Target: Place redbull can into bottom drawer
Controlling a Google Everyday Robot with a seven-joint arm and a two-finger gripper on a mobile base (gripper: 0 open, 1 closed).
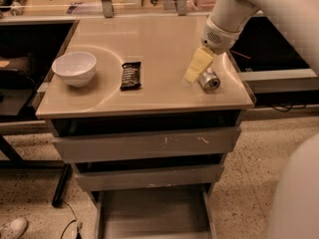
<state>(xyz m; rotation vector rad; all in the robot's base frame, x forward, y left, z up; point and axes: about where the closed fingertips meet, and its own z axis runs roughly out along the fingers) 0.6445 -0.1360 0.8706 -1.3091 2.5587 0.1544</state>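
The redbull can (210,79) lies on its side on the beige cabinet top (149,44), near the front right corner, with its silver end facing the camera. My gripper (195,72), with yellowish pads on a white arm, reaches down from the upper right. It sits against the can's left side and covers the can's far end. The bottom drawer (154,214) is pulled out at the foot of the cabinet, and its flat grey floor is bare.
A dark candy bar (130,75) lies mid-table and a white bowl (75,67) stands at the left. The scratched top drawer front (144,144) and the middle drawer front (149,178) are closed. Dark desks flank the cabinet. A shoe (12,228) shows at the bottom left.
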